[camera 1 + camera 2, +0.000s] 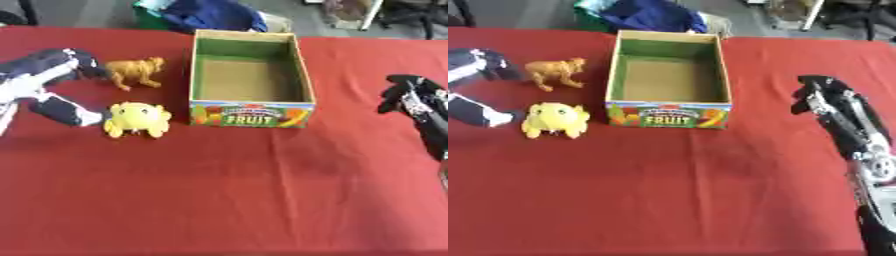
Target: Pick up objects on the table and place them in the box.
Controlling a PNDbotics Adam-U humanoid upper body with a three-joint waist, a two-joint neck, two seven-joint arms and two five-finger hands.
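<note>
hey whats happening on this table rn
A robot is clearing toys off a red table into a cardboard fruit box, which looks empty so far. Its left hand is spread open beside two toys, a brown animal figure and a yellow plush toy, with one of its fingers near the plush. Nothing is lifted yet. The right hand hangs off to the right of the box, holding nothing.

box [251, 114] walls stand right of both toys [136, 119].
</note>
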